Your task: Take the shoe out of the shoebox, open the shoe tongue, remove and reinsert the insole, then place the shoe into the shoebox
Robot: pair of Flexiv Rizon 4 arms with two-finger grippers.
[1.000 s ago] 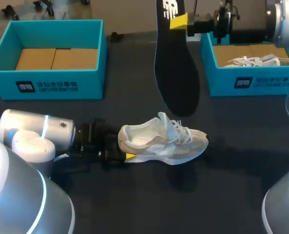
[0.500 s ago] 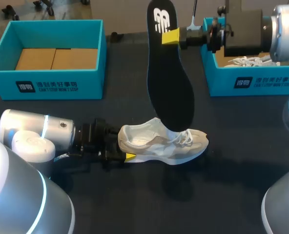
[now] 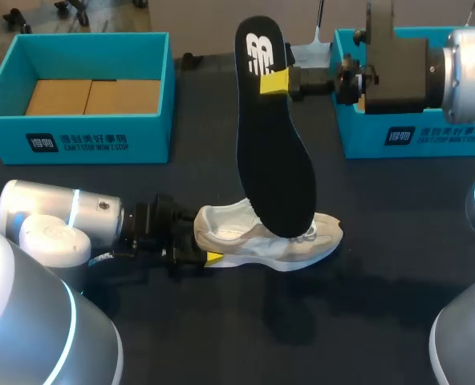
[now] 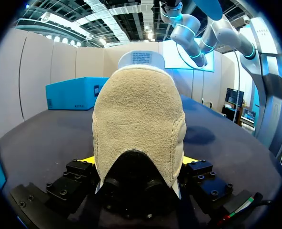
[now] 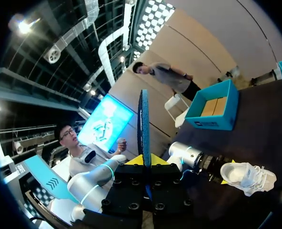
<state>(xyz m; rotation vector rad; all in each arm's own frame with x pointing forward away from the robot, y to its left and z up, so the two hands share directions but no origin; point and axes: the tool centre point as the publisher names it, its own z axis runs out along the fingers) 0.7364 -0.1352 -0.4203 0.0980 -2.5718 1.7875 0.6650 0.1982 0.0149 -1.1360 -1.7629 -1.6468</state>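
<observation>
Head view: our right gripper [image 3: 274,81], clamped on the insole [image 3: 274,152], has swung it left and lower, toe now over the shoe [image 3: 306,242] that our left gripper [image 4: 138,161] grips.

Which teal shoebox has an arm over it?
The right-hand shoebox, behind the right arm holding the insole; the left shoebox sits uncovered, cardboard floor showing.
</observation>
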